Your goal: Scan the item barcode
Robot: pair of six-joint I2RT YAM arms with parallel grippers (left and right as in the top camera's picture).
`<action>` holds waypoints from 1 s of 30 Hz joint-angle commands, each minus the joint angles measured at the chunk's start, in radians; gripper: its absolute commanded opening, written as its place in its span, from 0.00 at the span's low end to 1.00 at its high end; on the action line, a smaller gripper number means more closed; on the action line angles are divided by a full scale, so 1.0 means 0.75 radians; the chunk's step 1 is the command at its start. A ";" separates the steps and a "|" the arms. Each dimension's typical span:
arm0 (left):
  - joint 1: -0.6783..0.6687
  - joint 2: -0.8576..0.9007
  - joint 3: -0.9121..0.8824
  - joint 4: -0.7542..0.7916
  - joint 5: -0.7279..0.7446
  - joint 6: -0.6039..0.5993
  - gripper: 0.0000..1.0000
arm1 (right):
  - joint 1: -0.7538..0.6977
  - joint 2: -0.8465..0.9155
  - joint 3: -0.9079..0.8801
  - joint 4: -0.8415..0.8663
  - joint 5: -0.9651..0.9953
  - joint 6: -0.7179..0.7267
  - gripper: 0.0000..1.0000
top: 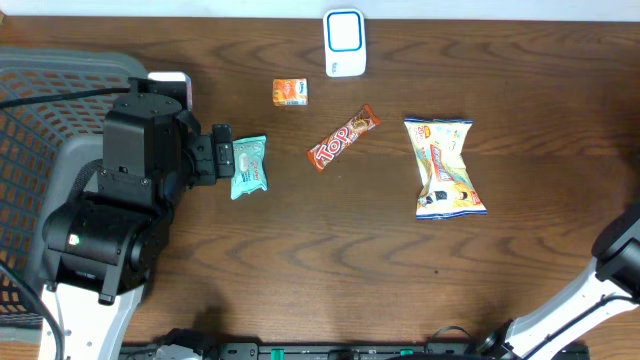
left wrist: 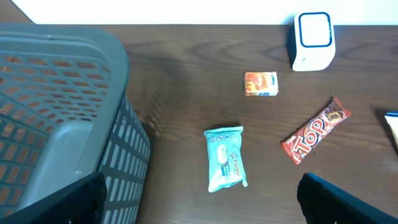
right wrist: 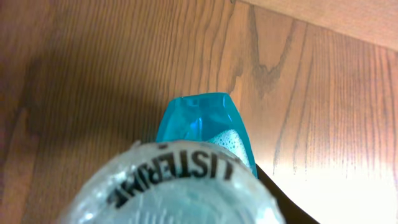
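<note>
A clear Listerine bottle [right wrist: 177, 186] with blue liquid fills the bottom of the right wrist view, held up over the wooden table. My right gripper is shut on it, and its fingers are hidden behind the bottle. In the overhead view the right arm [top: 620, 255] shows only at the lower right edge. The white scanner [top: 345, 42] with a blue outline stands at the table's far edge [left wrist: 313, 40]. My left gripper [top: 222, 155] stands open [left wrist: 202, 211] with nothing between its fingers, just short of a teal packet [top: 249, 166] [left wrist: 224, 158].
A grey slatted basket [top: 40, 110] [left wrist: 56, 93] stands at the left, beside the left arm. On the table lie a small orange box [top: 290, 92] [left wrist: 261, 83], a red Top chocolate bar [top: 343, 138] [left wrist: 315, 129] and a yellow snack bag [top: 446, 168].
</note>
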 commanded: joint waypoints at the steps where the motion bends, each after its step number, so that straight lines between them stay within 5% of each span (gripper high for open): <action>1: 0.007 0.005 -0.001 -0.001 -0.012 0.002 0.98 | 0.004 -0.024 0.021 0.011 0.020 -0.024 0.33; 4: 0.007 0.005 -0.001 -0.001 -0.012 0.002 0.98 | 0.018 -0.031 0.038 0.010 -0.069 -0.088 0.57; 10: 0.007 0.005 -0.001 -0.001 -0.012 0.002 0.98 | 0.047 -0.097 0.097 -0.014 -0.183 -0.127 0.84; 21: 0.007 0.005 -0.001 -0.001 -0.012 0.002 0.98 | 0.216 -0.275 0.126 -0.165 -0.722 -0.127 0.93; 30: 0.007 0.005 -0.001 0.000 -0.012 0.002 0.98 | 0.705 -0.274 0.121 -0.396 -0.797 -0.298 0.86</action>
